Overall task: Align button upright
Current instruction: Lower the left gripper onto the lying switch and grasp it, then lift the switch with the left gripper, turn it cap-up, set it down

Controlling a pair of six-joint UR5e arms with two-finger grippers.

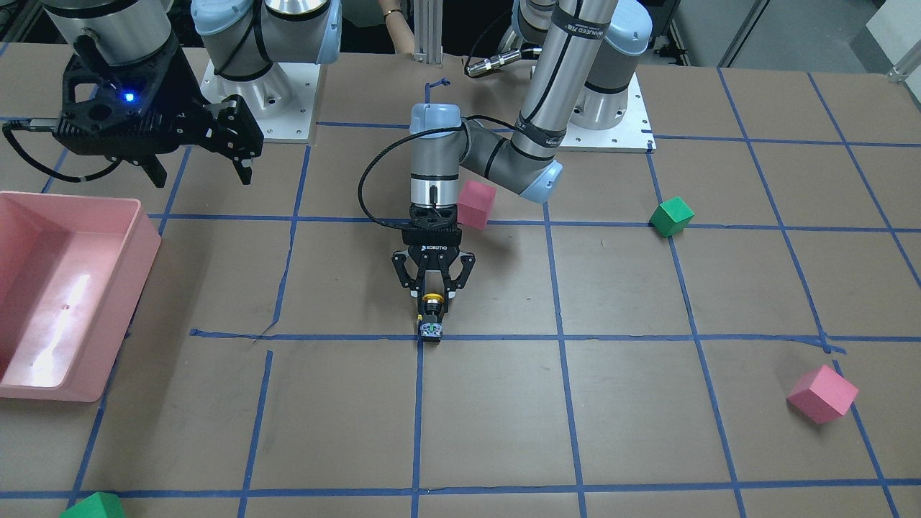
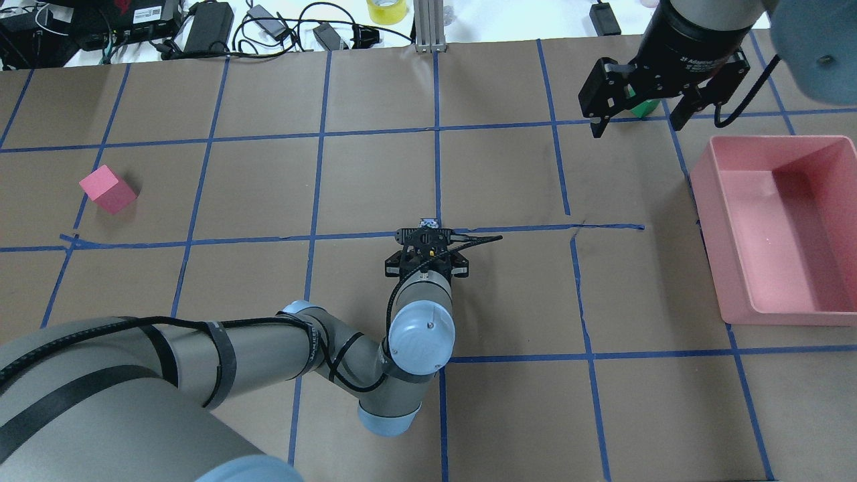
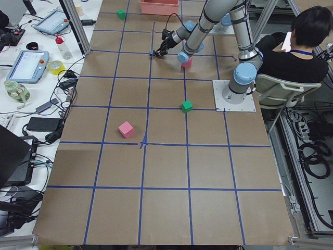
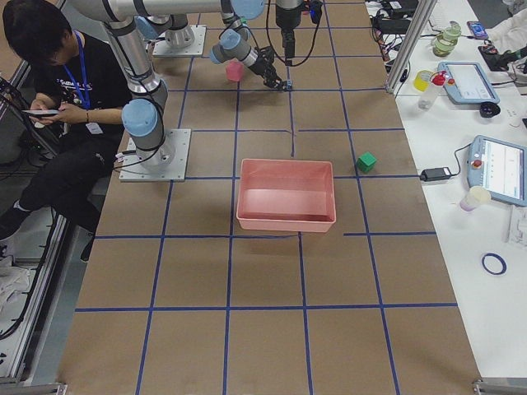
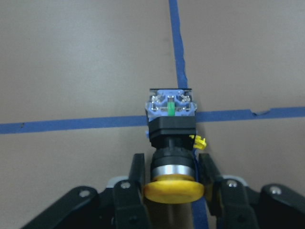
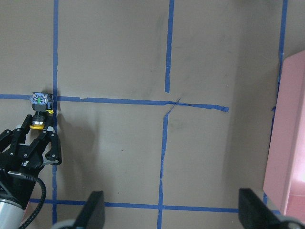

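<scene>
1. The likeliest failure, as I judge it, is the button (image 5: 170,129) twisting in the grip. It lies on its side, and the left pincer (image 1: 432,295) meets it at the round neck just behind the yellow cap. A round, narrow part like that can roll or pivot between flat pads once it is lifted.
2. The blocky base end sticks out past the fingertips. If the hold is light, that end could droop as the wrist turns, and the button would come down tilted rather than upright.
3. If the pads are not seated evenly, squeezing could nudge the button along the paper of the tabletop (image 1: 611,288) instead of catching it.
4. The base is small, so letting go before it sits flat could tip the button straight back over.
5. The button rests on the tabletop near its middle, on a crossing of blue tape lines (image 5: 178,47). Its long axis runs in line with the left pincer. The cap sits between the fingers, towards the wrist, and the base points away, beyond the tips.
6. The left pincer's fingers (image 5: 138,176) stand close on either side of the neck. A sliver of tape shows between one finger and the body, so I cannot tell whether it is truly pinching.
7. The right pincer (image 2: 636,114) hangs high with its fingers spread and empty, well apart from the button.
</scene>
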